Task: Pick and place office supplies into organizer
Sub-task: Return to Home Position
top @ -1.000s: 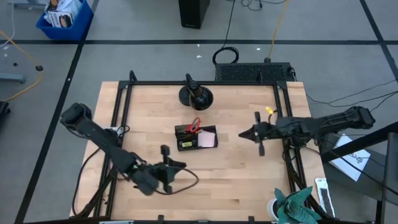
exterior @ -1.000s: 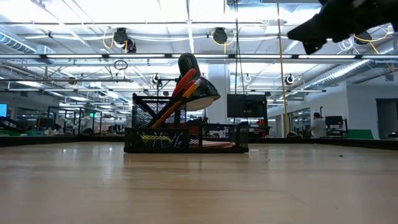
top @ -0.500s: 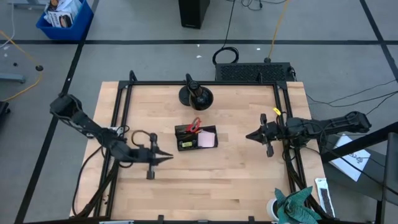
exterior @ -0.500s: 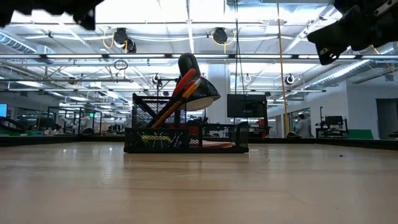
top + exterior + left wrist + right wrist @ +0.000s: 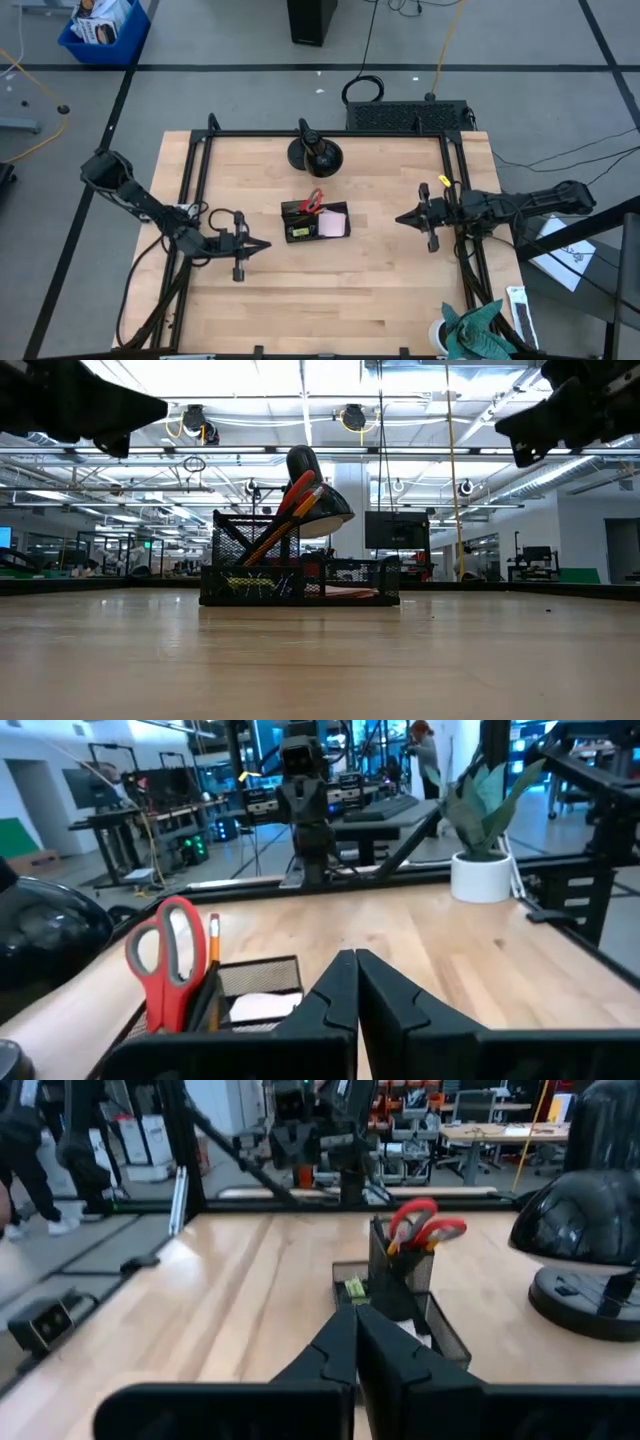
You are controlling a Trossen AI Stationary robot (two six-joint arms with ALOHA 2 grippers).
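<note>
Organizer [image 5: 315, 222] near the centre of the wooden table [image 5: 380, 290], already loaded: red-handled scissors [image 5: 165, 955] and an orange pencil [image 5: 213, 935] upright in the tall compartment, pink sticky-note pad [image 5: 331, 226] flat in the low tray on the right-arm side, a small yellow item [image 5: 353, 1288] in the mesh nearer the left arm. No loose supplies visible on the bare table; task judged complete or nearly so, with both arms apparently pulled clear.

Step in hand, as a judgement: holding clear of the organizer. Best done with both claws kept high above the table and well apart from the mesh walls and the protruding scissor handles, so that nothing is tipped.

Left claw [image 5: 258, 245]: left of the organizer, raised off the table, pointing toward the tray, fingers pressed together, nothing held. Left arm folded, elbow out over the table's left edge.

Right claw [image 5: 405, 216]: right of the organizer, also raised, aimed at the tray, fingers closed and empty. Right arm stretched in almost straight from the right edge.

Black lamp [image 5: 314, 152] behind the organizer, untouched.
</note>
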